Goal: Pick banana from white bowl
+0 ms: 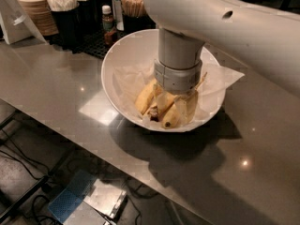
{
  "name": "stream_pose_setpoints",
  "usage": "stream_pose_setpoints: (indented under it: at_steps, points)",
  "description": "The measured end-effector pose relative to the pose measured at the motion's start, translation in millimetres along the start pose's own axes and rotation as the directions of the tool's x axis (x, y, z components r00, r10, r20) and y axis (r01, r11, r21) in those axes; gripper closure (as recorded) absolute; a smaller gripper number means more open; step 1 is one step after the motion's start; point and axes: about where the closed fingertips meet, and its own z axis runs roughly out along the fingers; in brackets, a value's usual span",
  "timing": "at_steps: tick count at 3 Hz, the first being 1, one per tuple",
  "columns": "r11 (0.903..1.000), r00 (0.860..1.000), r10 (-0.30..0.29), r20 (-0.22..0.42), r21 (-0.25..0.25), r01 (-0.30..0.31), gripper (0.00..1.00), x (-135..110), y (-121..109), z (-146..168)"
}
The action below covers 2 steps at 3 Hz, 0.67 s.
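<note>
The white bowl (107, 81) stands on the grey counter, lined with crinkled white paper (224, 76). Three yellow bananas lie in its bottom: one at the left (144, 97), one pointing its end toward the front (170, 119), one at the right (191, 105). I cannot tell which of them is the thick speckled banana. My gripper (174, 103) hangs straight down from the white arm's wrist (178, 67), lowered into the bowl among the bananas. The wrist hides most of it and the middle of the bananas.
Along the back of the counter stand a stack of paper dishes (36, 11), black holders with napkins (70, 15), a small bottle (108, 21) and a cup of wooden stirrers (133, 1). The counter's front edge runs diagonally; cables and a flat box (89, 200) lie on the floor below.
</note>
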Motion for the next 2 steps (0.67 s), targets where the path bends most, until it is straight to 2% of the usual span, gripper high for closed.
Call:
stream_pose_setpoints:
  at_steps: [1,2]
  points:
    - [1.0,1.0,-0.003,0.004,-0.002,0.003,0.35,-0.6,-1.0,-1.5]
    - [1.0,1.0,-0.003,0.011,-0.006,0.003,0.54,-0.8,-2.0,-0.8]
